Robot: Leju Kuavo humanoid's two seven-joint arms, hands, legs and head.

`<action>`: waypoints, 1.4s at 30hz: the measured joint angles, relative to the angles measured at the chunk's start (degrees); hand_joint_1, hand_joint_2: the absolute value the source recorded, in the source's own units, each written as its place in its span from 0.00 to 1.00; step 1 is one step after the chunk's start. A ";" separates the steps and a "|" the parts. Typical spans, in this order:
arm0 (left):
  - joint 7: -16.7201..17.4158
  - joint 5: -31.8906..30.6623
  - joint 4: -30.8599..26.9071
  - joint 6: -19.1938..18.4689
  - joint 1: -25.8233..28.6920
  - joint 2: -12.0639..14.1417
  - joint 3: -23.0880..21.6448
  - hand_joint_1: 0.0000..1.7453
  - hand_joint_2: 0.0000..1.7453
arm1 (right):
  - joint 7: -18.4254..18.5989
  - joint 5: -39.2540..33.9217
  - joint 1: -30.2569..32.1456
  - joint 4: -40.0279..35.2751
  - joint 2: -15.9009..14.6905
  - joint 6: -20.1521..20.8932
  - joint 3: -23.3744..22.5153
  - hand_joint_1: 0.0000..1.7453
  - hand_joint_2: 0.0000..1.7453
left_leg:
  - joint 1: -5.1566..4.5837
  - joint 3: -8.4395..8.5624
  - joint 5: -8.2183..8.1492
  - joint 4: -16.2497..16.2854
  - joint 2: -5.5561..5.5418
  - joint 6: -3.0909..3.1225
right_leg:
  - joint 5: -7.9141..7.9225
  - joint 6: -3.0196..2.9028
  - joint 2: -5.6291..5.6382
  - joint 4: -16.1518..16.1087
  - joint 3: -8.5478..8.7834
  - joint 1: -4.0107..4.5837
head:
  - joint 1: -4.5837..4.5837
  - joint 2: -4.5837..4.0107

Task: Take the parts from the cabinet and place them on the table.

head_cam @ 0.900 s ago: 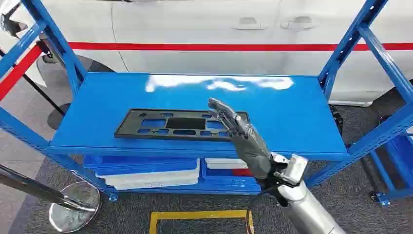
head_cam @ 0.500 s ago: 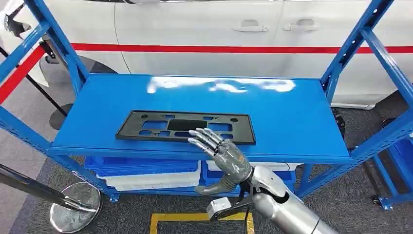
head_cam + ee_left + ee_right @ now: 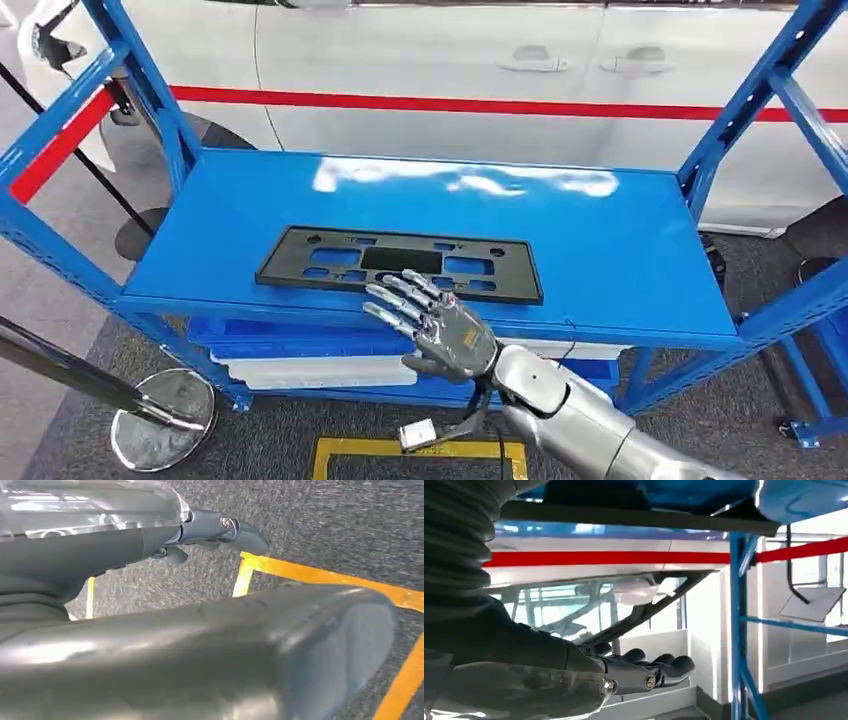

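Note:
A flat black plastic frame point(image 3: 400, 263) with several cut-outs lies on the top board of the blue cabinet point(image 3: 620, 250), near its front edge. My right hand point(image 3: 430, 322) is at that front edge, just below and in front of the frame, fingers spread and stretched toward it, holding nothing. The fingertips reach the board's lip; I cannot tell whether they touch the frame. In the right wrist view the right hand point(image 3: 639, 672) has straight fingers and nothing in it. In the left wrist view my left hand point(image 3: 215, 527) hangs over the floor and holds nothing.
A white car point(image 3: 450, 80) with a red barrier belt in front of it stands right behind the cabinet. Blue uprights point(image 3: 150, 90) frame both ends. Blue bins point(image 3: 300, 340) and white trays point(image 3: 310, 372) fill the lower shelf. A chrome stanchion base point(image 3: 160, 432) and yellow floor tape point(image 3: 420, 447) lie in front.
My right hand came down from above the frame's right end to the cabinet's front edge and turned, fingers still spread. The camera shifted a little. The frame has not moved.

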 joint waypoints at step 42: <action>-0.04 -0.30 0.04 -0.15 -0.60 -0.04 -2.25 0.00 0.00 | 10.23 2.54 -12.62 20.30 -3.93 -0.92 5.53 0.00 1.00 | -0.06 -9.69 -5.46 16.37 0.80 -2.39 | -0.57 -1.55 -3.38 0.39 -0.12 -0.36 | 0.02 0.00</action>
